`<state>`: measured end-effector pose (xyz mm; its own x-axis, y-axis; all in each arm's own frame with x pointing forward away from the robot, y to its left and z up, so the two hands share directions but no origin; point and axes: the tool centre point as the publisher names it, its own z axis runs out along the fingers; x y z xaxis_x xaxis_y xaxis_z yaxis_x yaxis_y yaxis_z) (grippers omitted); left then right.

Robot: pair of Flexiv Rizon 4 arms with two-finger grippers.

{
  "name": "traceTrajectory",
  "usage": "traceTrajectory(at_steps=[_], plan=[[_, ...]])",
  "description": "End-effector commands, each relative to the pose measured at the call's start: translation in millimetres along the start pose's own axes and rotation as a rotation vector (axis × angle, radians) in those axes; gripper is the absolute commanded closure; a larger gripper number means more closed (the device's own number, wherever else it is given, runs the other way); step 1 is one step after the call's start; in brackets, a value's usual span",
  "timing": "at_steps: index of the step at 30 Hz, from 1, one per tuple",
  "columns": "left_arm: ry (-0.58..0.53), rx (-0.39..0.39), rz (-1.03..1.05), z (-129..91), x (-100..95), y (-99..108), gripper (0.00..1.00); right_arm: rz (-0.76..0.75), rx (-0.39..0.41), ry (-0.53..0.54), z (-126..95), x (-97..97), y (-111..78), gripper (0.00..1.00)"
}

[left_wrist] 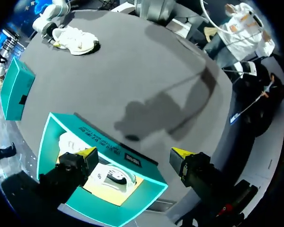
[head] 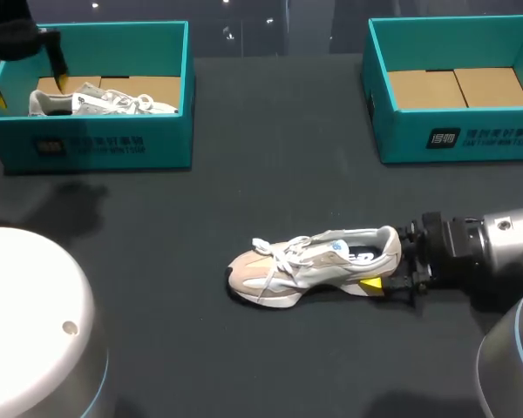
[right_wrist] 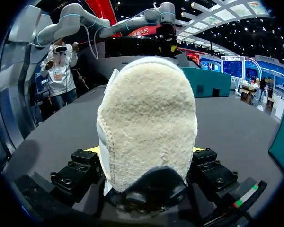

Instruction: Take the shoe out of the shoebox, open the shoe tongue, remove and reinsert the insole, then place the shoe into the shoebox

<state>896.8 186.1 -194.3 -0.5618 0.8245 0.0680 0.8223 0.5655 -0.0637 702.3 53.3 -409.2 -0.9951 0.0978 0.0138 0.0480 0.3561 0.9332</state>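
The right tool (right_wrist: 144, 150) clamps the shoe (head: 309, 266) by its heel on the bench (head: 244, 192); left tool (left_wrist: 134, 153) hangs wide open over the left shoebox (head: 113, 144).

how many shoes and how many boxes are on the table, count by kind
shoes: 2 (loose shoe on the table, boxed shoe in the left shoebox)
teal shoeboxes: 2 (left shoebox, right shoebox)
total: 4
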Motion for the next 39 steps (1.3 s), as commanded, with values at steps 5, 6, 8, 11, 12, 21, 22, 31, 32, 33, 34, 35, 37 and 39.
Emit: traceTrajectory(at_steps=[5, 6, 8, 11, 12, 21, 22, 31, 32, 33, 34, 35, 37, 39], plan=[[-0.005, -0.034, -0.199, 1, -15.6, -41, 0.0, 0.0, 0.003, -0.001, 2, -0.4, 0.5, 1.0], [-0.004, -0.032, -0.187, 0, -17.1, -46, 0.0, 0.0, 0.003, -0.001, 2, -0.4, 0.5, 1.0], [-0.015, -0.05, -0.171, -2, -17.8, -49, 0.0, 0.0, 0.003, -0.001, 2, -0.4, 0.5, 1.0], [-0.015, -0.05, -0.171, -2, -17.8, -49, 0.0, 0.0, 0.003, -0.001, 2, -0.4, 0.5, 1.0], [-0.015, -0.05, -0.171, -2, -17.8, -49, 0.0, 0.0, 0.003, -0.001, 2, -0.4, 0.5, 1.0], [-0.015, -0.05, -0.171, -2, -17.8, -49, 0.0, 0.0, 0.003, -0.001, 2, -0.4, 0.5, 1.0], [-0.015, -0.05, -0.171, -2, -17.8, -49, 0.0, 0.0, 0.003, -0.001, 2, -0.4, 0.5, 1.0], [-0.047, 0.016, -0.456, 10, -25.1, -116, 0.0, 0.0, 0.003, -0.001, 2, -0.4, 0.5, 1.0], [-0.051, 0.037, -0.476, 11, -26.8, -124, 0.0, 0.0, 0.003, -0.001, 2, -0.4, 0.5, 1.0], [-0.053, 0.063, -0.488, 11, -28.0, -134, 0.0, 0.0, 0.003, -0.001, 2, -0.4, 0.5, 1.0], [-0.058, 0.06, -0.535, 12, -30.3, -143, 0.0, 0.0, 0.003, -0.001, 2, -0.4, 0.5, 1.0], [-0.075, 0.046, -0.569, 13, -31.8, -151, 0.0, 0.0, 0.003, -0.001, 2, -0.4, 0.5, 1.0], [-0.078, 0.045, -0.656, 15, -35.0, -166, 0.0, 0.0, 0.003, -0.001, 2, -0.4, 0.5, 1.0], [-0.098, -0.035, -0.734, 16, -37.8, -173, 0.0, 0.0, 0.003, -0.001, 2, -0.4, 0.5, 1.0]])
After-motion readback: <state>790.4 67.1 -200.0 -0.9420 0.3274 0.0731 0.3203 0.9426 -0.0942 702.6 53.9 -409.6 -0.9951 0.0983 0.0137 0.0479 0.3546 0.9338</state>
